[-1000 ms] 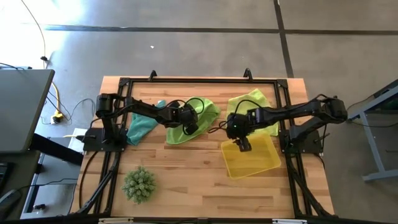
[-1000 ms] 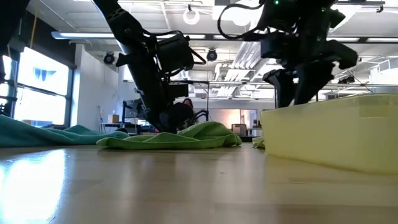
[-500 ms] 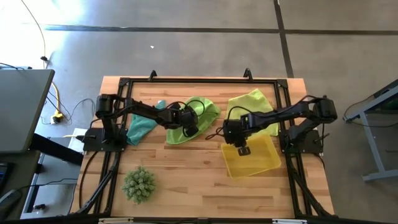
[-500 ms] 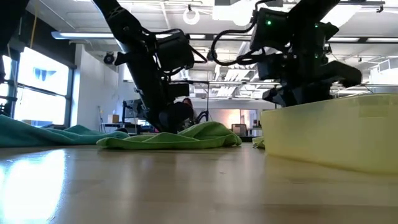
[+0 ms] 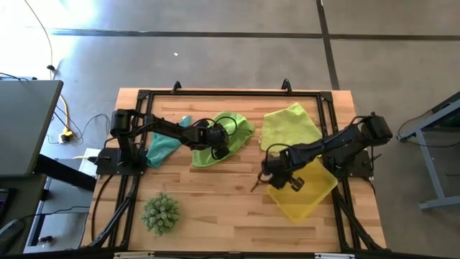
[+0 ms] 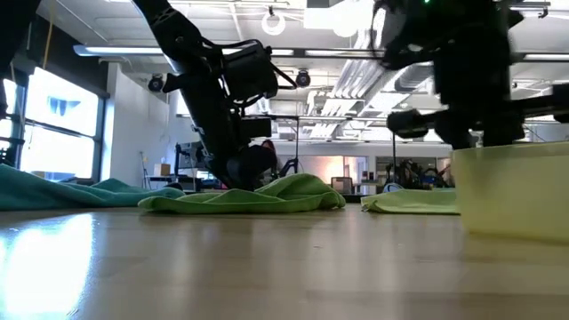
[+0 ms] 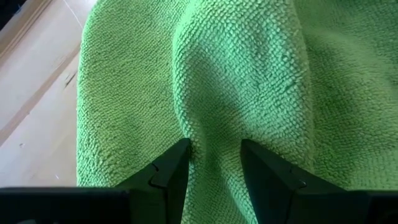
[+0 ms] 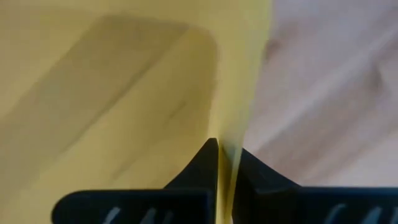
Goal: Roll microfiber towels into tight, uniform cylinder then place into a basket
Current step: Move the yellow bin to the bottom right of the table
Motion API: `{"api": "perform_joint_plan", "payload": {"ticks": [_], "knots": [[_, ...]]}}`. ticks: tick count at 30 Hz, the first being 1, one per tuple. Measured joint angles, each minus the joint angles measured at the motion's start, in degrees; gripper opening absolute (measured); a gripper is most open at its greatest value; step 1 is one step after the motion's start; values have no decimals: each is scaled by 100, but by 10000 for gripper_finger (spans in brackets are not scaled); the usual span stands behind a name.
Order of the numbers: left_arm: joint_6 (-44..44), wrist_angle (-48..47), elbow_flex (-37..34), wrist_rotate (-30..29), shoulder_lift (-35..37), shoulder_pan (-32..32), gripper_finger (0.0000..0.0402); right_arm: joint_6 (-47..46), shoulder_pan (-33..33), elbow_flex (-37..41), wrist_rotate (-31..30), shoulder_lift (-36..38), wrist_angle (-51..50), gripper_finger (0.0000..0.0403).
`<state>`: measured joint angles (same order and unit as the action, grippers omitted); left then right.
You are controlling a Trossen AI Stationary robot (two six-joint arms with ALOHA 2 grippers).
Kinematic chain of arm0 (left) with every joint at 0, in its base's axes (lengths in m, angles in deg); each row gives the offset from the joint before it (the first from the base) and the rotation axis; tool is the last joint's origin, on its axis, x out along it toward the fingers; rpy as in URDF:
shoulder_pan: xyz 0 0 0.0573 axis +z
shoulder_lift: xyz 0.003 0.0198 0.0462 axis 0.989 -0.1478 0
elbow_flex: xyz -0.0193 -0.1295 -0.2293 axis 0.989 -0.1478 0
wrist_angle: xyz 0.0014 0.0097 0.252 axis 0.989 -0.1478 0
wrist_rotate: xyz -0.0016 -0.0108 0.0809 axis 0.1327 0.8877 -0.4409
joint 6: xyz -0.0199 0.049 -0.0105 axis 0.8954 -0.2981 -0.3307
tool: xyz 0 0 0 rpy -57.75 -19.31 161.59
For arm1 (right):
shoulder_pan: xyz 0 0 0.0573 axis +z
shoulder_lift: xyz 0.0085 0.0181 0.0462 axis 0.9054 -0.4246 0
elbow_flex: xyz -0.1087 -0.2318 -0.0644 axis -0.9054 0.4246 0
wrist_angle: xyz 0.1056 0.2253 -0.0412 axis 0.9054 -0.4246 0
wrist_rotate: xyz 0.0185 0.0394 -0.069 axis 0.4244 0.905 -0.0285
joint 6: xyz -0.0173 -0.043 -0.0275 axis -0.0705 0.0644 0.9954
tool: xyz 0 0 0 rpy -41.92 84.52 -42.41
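Right gripper (image 5: 282,180) clamping the basket (image 5: 305,193) wall; left gripper (image 5: 218,147) straddling a fold of the green towel (image 5: 231,129).

High view: the basket is sitting turned at an angle at the table's right, long axis running diagonally, right gripper at its far-left rim; the pale towel (image 5: 289,124) is lying flat just behind it, the teal towel (image 5: 162,145) at far left; none are rolled yet. Low view: the green towel (image 6: 258,196) is lying low under the left arm, the basket (image 6: 511,191) at right. Left wrist view: fingers (image 7: 166,171) are standing apart, pressing into the green towel (image 7: 236,74) with a ridge between them, not pinching. Right wrist view: the right gripper (image 8: 219,163) is clenching the thin basket wall (image 8: 239,81), so the right arm is the nearer one for shifting it.
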<state>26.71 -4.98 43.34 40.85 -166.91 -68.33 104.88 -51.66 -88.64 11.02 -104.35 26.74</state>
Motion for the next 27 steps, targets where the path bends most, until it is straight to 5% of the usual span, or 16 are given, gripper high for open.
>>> {"api": "perform_joint_plan", "payload": {"ticks": [6, 14, 27], "knots": [[1, 2, -2, -5, 0, 0, 135, 1757, 613, -2, 34, 0, 106, 3], [0, 200, -2, -11, 0, 0, 135, 2146, 1221, 12, 68, -8, 1005, 2], [0, 280, -2, 28, 0, -17, 135, -32, 1892, 13, 159, -11, 1793, 2]]}}
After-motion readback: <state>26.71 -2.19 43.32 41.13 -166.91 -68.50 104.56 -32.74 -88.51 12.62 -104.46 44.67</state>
